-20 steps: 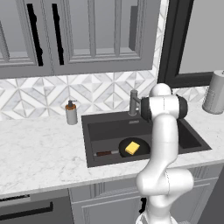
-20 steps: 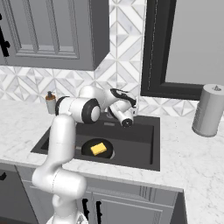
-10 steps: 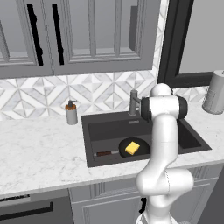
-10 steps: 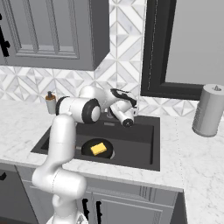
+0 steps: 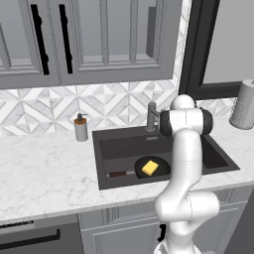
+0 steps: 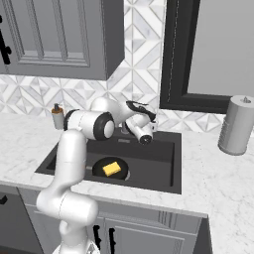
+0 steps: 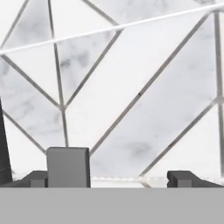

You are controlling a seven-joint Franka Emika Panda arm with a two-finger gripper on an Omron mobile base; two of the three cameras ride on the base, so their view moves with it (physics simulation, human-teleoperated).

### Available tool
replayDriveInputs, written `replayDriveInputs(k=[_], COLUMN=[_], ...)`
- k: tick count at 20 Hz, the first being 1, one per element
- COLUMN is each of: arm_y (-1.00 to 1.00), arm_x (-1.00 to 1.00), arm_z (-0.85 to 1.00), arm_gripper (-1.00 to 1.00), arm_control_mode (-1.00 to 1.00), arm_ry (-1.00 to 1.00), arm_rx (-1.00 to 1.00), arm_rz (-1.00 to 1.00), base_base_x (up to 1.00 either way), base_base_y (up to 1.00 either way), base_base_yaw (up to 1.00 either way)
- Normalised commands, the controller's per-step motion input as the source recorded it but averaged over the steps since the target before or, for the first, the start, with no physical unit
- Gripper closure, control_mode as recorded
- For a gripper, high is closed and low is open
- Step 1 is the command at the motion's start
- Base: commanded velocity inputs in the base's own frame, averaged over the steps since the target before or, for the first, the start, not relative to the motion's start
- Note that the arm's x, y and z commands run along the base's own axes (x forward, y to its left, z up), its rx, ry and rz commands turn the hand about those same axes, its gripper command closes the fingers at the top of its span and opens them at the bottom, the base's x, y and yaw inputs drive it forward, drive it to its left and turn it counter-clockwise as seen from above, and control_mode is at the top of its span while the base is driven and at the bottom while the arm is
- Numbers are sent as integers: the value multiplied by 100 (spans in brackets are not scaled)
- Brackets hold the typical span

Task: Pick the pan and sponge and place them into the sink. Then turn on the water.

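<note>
The gripper [image 6: 145, 133] is up at the back rim of the sink [image 5: 218, 158], by the faucet [image 5: 151, 116], with its jaws spread wide and nothing gripped between them; in the hand view the two fingertips [image 7: 37, 178] sit far apart at the bottom, roughly at 7 and 5 o'clock, with a grey block just right of the left tip and partly over it (what it belongs to I cannot tell). That view looks straight at the tile backsplash [image 7: 131, 87], white and grey marbled triangles. The pan [image 5: 159, 169] lies on the sink floor near the front wall, at about 6 o'clock from the faucet in the left base view, its handle [image 5: 117, 174] pointing toward 9 o'clock. The sponge [image 5: 150, 168] rests inside the pan, yellow face up, a little tilted. In the right base view the pan [image 6: 99, 168] and sponge [image 6: 112, 168] sit at about 7 o'clock from the gripper, well below it and apart from it. I can make out no stream at the spout. A soap bottle [image 5: 81, 128] stands on the counter [image 5: 44, 168] at 9 o'clock from the sink, near the backsplash. A paper towel roll [image 6: 237, 125] stands upright on the counter at 3 o'clock from the sink. Grey cabinets [image 5: 94, 34] hang above.
</note>
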Motion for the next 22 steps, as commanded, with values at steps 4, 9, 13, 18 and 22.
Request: replayDriveInputs(k=[4, 9, 13, 18, 22], arm_y=[-78, -85, -86, -89, -92], arm_x=[0, 0, 0, 0, 0], arm_z=[0, 0, 0, 0, 0], arm_gripper=[-100, -100, -100, -100, -100], arm_control_mode=[-100, -100, -100, -100, -100], arm_ry=[0, 0, 0, 0, 0], arm_rx=[6, 6, 5, 4, 5], arm_rz=[0, -1, -1, -1, 0], base_base_x=[0, 0, 0, 0, 0], base_base_y=[0, 0, 0, 0, 0], base_base_yaw=[0, 0, 0, 0, 0])
